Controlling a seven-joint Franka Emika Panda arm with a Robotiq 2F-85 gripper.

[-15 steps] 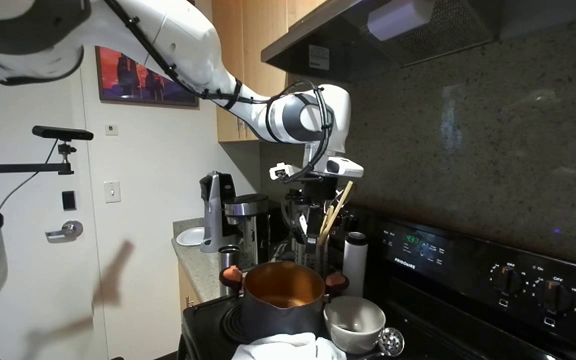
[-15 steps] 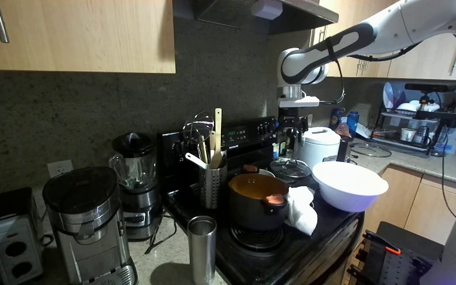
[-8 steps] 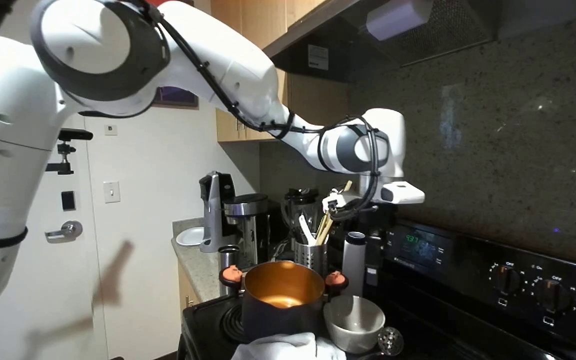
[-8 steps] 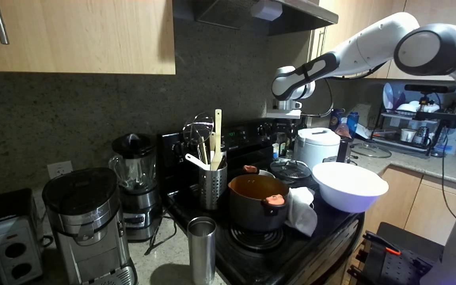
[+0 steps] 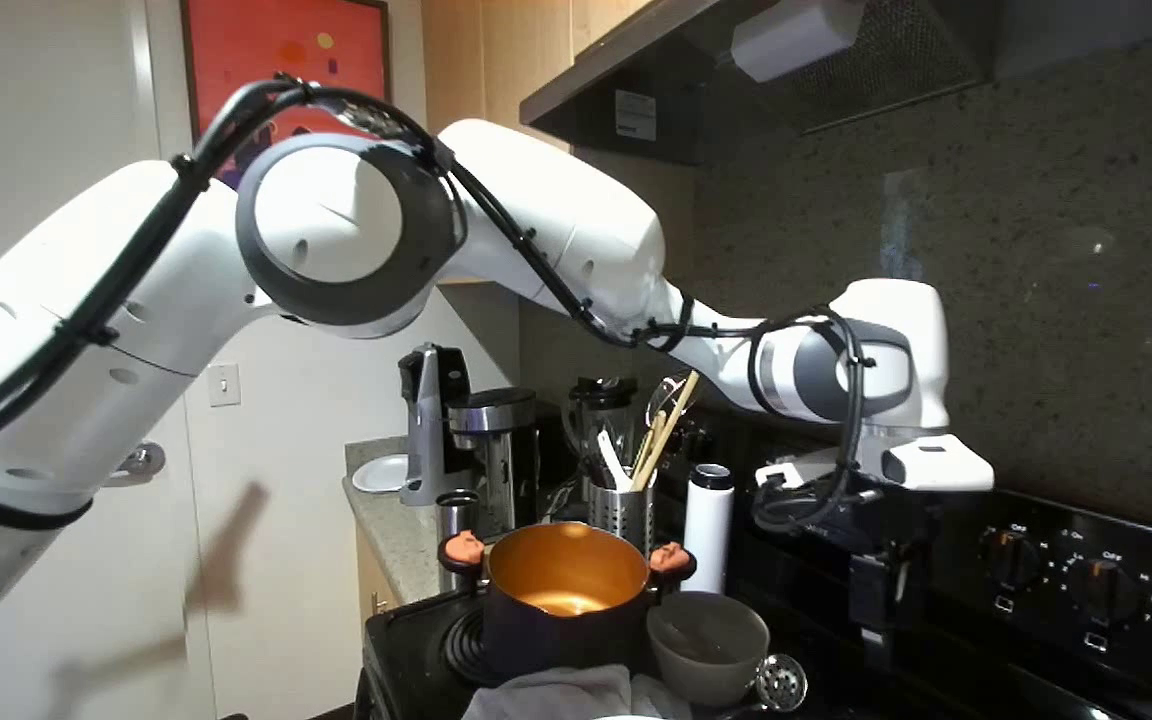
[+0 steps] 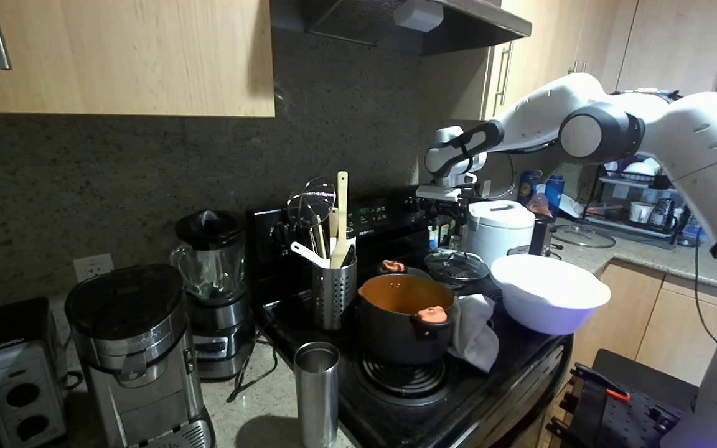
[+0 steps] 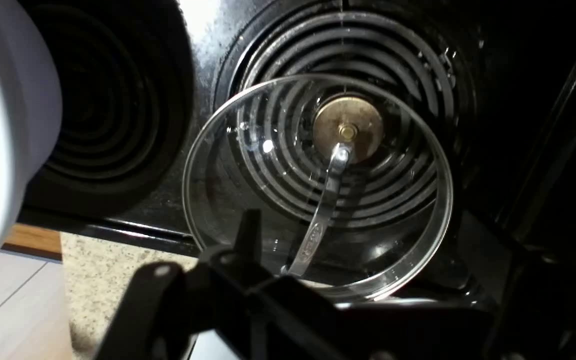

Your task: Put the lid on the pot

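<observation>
Large white bowl [image 6: 545, 317] on stovetop [image 6: 464, 395]; utensils [image 6: 341, 233] in perforated holder [image 6: 335, 298]; steel cup [image 6: 318, 398] and blender [image 6: 216, 305] on counter [image 6: 256, 401].

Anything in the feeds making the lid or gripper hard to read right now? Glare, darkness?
Wrist view: a small glare spot on the lid, burner coils showing through it, and the big white bowl blown out along the left edge; an exterior view: the black gripper nearly merges with the dark stove.

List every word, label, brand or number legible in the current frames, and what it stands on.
"OFF": on the stove panel, above the left knob, in an exterior view.
"OFF": same panel, above the right knob.
Marks around the knobs: too small.
Hood label: too small.
Green display digits: too blurred.
Oval mark on the lid handle: too blurred.
Bottle labels: too small.
</observation>
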